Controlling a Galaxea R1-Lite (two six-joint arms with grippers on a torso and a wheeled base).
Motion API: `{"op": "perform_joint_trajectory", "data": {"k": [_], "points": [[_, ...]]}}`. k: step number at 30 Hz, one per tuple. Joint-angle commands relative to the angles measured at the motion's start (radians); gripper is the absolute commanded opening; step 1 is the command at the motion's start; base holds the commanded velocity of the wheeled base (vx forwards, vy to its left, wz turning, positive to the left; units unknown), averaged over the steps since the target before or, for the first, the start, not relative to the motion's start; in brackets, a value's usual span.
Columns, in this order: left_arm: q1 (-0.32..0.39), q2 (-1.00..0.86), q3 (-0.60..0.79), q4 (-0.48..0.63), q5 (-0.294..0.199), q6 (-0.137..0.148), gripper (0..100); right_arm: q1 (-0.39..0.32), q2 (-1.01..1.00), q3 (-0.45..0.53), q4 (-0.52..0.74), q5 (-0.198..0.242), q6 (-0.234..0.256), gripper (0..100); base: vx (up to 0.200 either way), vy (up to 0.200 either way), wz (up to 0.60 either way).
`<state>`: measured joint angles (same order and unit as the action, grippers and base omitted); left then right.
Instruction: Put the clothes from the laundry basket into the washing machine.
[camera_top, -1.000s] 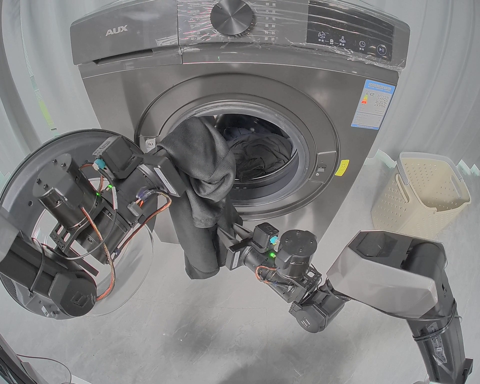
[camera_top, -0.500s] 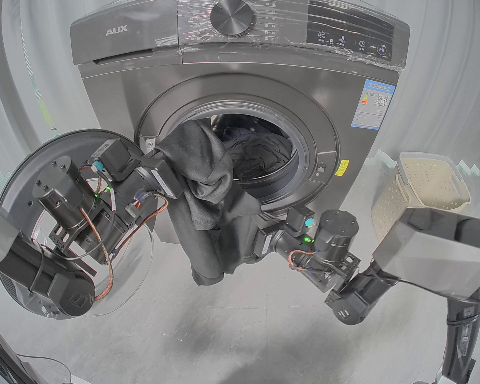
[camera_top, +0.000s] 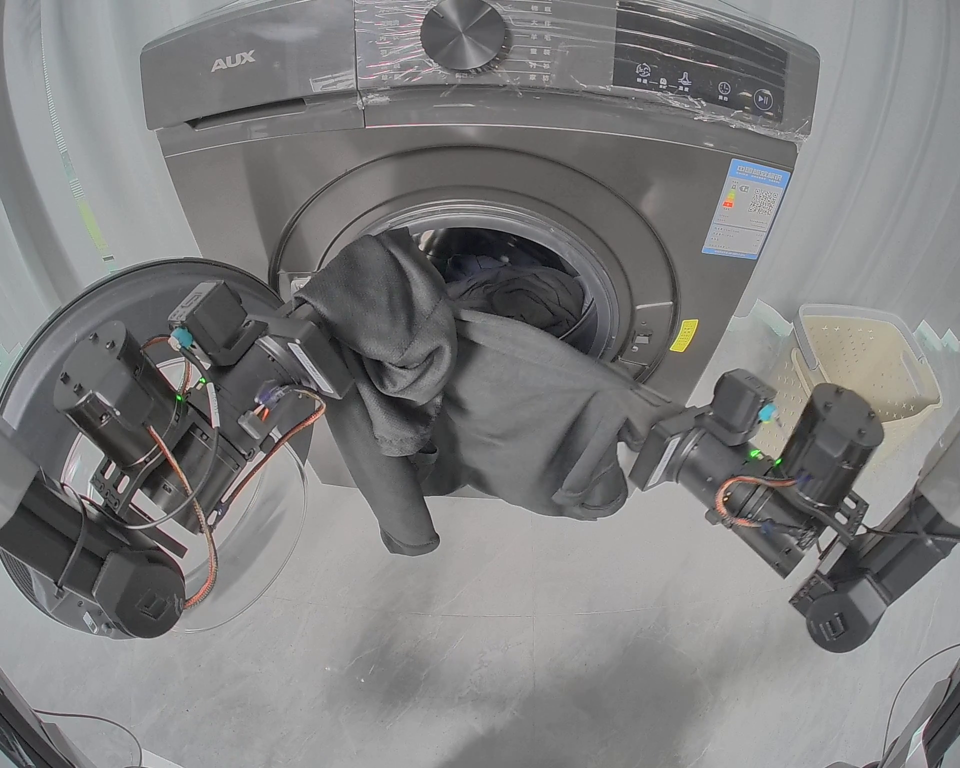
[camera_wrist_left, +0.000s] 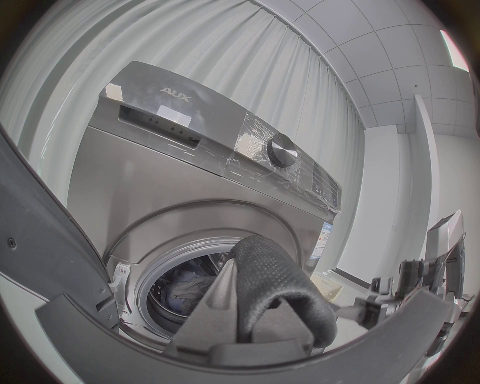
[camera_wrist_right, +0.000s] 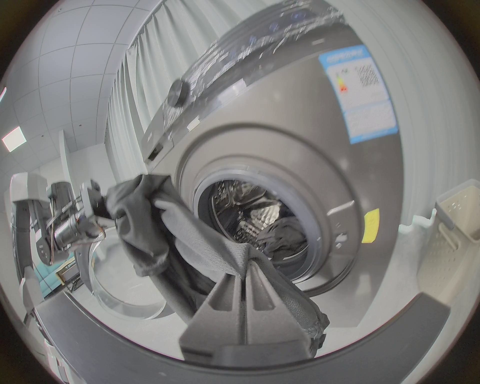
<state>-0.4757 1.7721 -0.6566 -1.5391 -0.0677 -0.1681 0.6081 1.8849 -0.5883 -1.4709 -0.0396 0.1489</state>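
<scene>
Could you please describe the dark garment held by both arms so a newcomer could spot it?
Find the grey washing machine with its round door open. Before the opening, a dark grey garment hangs stretched between the left gripper and the right gripper. Unlike the dark clothes inside the drum, it is outside, in mid-air.

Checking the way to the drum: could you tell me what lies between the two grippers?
The dark garment stretches from the left gripper to the right gripper, across the open mouth of the washing machine, as the head view shows.
</scene>
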Motion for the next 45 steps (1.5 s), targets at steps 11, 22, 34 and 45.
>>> {"op": "perform_joint_trajectory", "data": {"k": [11,22,34,45], "points": [[0.006,-0.022,0.052,-0.009,0.002,0.004,0,-0.054,-0.132,0.016,-0.006,-0.006,0.008,0,0.0,0.0,0.0],[0.009,-0.022,0.066,-0.009,0.0,0.004,0,-0.067,-0.138,-0.004,-0.008,-0.006,0.008,0,0.0,0.0,0.0],[0.032,0.024,0.114,-0.009,-0.003,0.002,0,-0.067,-0.153,-0.021,-0.006,-0.008,0.009,0,0.0,0.0,0.0],[0.043,0.009,0.103,-0.009,-0.006,-0.014,0,-0.108,-0.148,-0.018,-0.005,-0.006,0.011,0,0.0,0.0,0.0]]}}
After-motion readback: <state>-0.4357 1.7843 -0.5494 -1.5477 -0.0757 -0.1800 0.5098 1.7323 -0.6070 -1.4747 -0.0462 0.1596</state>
